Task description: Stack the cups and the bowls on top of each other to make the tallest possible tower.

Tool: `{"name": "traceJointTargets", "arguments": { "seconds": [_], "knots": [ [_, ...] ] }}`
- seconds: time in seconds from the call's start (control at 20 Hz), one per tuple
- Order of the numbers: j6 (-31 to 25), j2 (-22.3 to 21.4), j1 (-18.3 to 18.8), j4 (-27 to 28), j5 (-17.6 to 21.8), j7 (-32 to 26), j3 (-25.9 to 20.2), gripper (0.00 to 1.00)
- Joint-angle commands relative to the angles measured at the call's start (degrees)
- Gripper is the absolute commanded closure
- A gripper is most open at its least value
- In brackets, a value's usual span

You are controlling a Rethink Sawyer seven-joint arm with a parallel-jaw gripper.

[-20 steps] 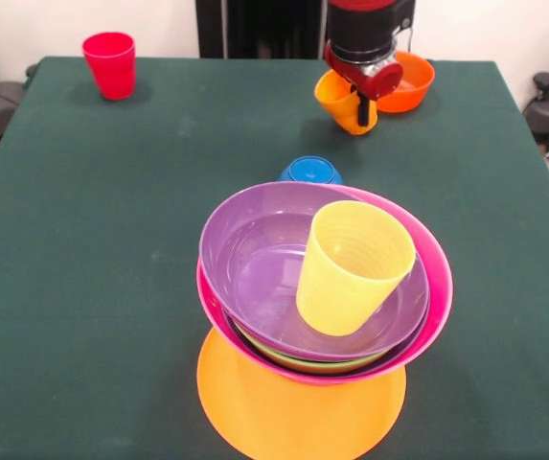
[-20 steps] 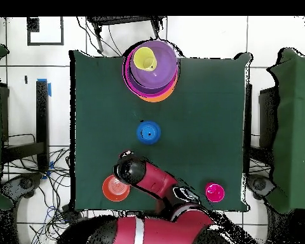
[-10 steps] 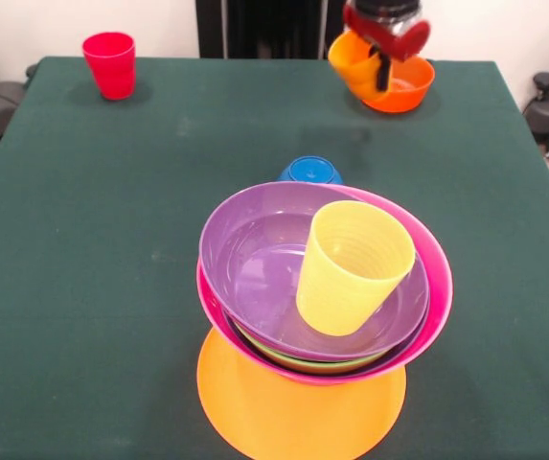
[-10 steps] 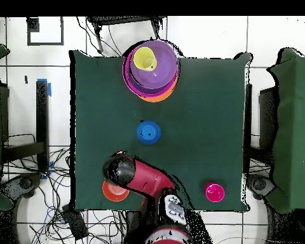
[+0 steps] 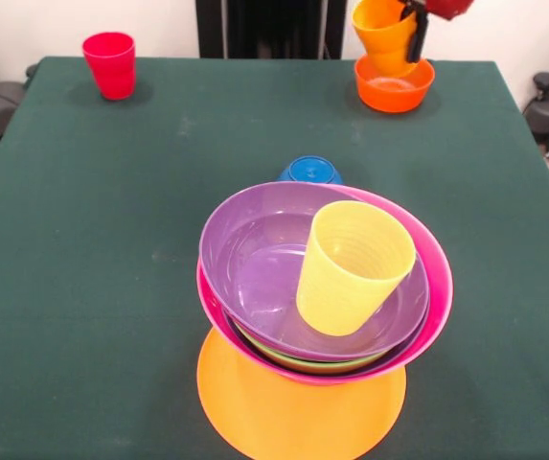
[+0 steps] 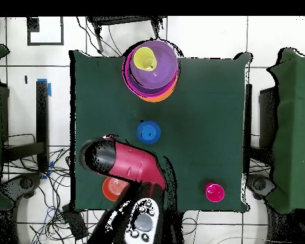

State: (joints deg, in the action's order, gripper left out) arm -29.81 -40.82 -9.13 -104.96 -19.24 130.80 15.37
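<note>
Nearest the front edge stands the tower [image 5: 324, 316]: a large orange plate as its base, then a sliver of lime green bowl [image 5: 308, 362], a large pink bowl [image 5: 435, 297], and a purple bowl [image 5: 255, 264] holding the translucent yellow cup [image 5: 353, 266], which leans tilted against the bowl's inside. Just behind the tower a small blue bowl [image 5: 309, 171] sits rim down on the green table [image 5: 82, 249].

Beyond that the cloth lies open across the middle and both sides. At the far left corner stands the red cup [image 5: 109, 64] — upright, well apart from everything. At the far right the gripper [image 5: 416, 24] is clamped on the orange-yellow cup [image 5: 384, 34], held tilted in the air just above the small red-orange bowl [image 5: 394, 84], close to the table's far edge.
</note>
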Motion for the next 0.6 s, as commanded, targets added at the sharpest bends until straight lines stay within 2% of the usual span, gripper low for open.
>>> {"name": "traceJointTargets", "arguments": {
  "seconds": [0.05,0.35,0.6],
  "knots": [
    [-6.08,5.67,-4.4,19.5,1.77,15.32,8.82,1.0],
    [-9.38,14.07,-5.45,35.68,1.3,14.79,14.58,1.0],
    [-14.83,18.52,-5.95,46.33,0.87,15.03,19.8,1.0]
  ]
}}
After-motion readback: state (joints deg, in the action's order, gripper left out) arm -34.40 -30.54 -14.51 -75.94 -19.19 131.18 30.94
